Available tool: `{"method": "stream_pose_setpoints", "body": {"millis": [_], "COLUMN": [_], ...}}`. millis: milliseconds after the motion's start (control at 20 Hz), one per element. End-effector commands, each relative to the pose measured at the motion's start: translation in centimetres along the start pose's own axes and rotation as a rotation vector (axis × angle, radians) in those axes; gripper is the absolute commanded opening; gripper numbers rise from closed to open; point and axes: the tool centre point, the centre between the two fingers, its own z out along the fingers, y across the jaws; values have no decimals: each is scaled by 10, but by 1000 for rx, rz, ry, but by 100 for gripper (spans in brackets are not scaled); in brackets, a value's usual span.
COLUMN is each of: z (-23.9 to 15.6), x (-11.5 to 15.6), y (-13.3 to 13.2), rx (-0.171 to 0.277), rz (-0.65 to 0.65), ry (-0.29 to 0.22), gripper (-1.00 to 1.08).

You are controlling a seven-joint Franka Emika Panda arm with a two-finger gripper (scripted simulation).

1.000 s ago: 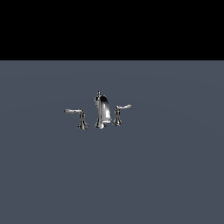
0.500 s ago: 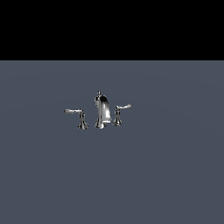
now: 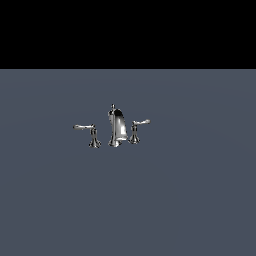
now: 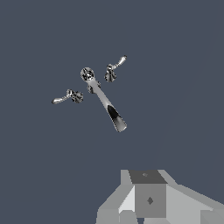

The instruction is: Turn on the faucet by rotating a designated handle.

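Note:
The chrome faucet (image 3: 116, 127) stands alone on the dark grey floor, its curved spout topped by a small knob. The handle (image 3: 136, 131) with the short stubby lever is on the exterior view's right of the spout. A second handle with a longer thin lever (image 3: 90, 134) is on the exterior view's left. The wrist view looks down on the faucet (image 4: 105, 100) and the handle (image 4: 113, 69) from well above. Only grey blocks of my gripper (image 4: 148, 203) show at that picture's edge, far from the handle. Its fingertips are in view. The arm is absent from the exterior view.
A flat dark grey surface (image 3: 190, 200) spreads all around the faucet, with a black background beyond its far edge.

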Motion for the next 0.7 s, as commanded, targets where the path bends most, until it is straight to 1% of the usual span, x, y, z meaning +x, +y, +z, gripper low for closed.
{"method": "stream_pose_setpoints", "body": {"millis": [0, 300, 650], "z": [18, 59, 104], "x": [13, 44, 81], "y": [-8, -24, -36], "rx": [0, -2, -5], "rz": [57, 180, 317], "ry": [-3, -11, -20], "gripper": [-100, -100, -100]}}
